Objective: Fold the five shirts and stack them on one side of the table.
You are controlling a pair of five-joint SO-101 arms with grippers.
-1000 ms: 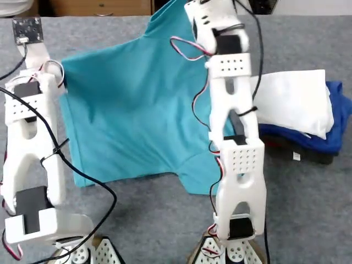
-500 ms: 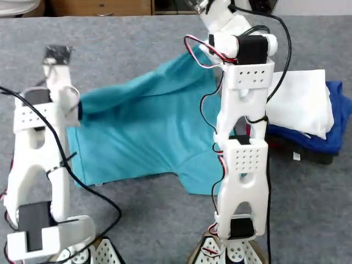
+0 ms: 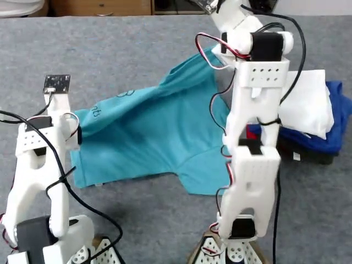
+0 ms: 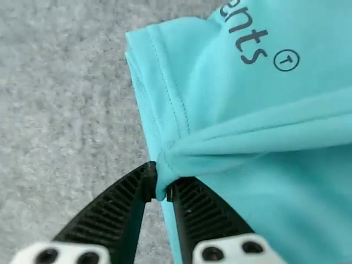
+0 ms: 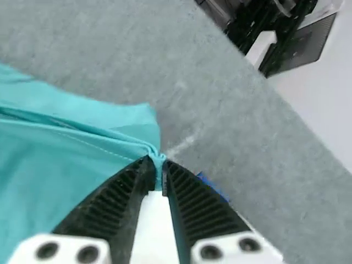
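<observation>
— What takes up the most room?

— The grey tabletop (image 3: 137,44). Spread across its middle is the teal shirt (image 3: 148,137). Its near part lies flat with one sleeve pointing toward the arm bases, and its far part is raised and doubled over toward the near hem.

— And the arms?

— The right arm (image 3: 256,137) stands tall over the shirt's right edge. The left arm (image 3: 38,181) is lower, at the shirt's left edge.

— Any shirts already folded?

— Yes, a stack on the right side of the tabletop, just beside the right arm. A white folded shirt (image 3: 308,102) is on top, with a blue one (image 3: 336,124) under it and a dark one (image 3: 308,155) at the bottom.

— What are the claws doing?

— The left claw (image 4: 160,184) is clenched on a bunched fold at the teal shirt's edge, next to a stitched hem. The right claw (image 5: 157,165) is pinched on another bunched bit of the same shirt, held up above the tabletop.

— Anything smaller?

— Dark lettering (image 4: 247,41) on the turned-over cloth, near the left claw.
</observation>
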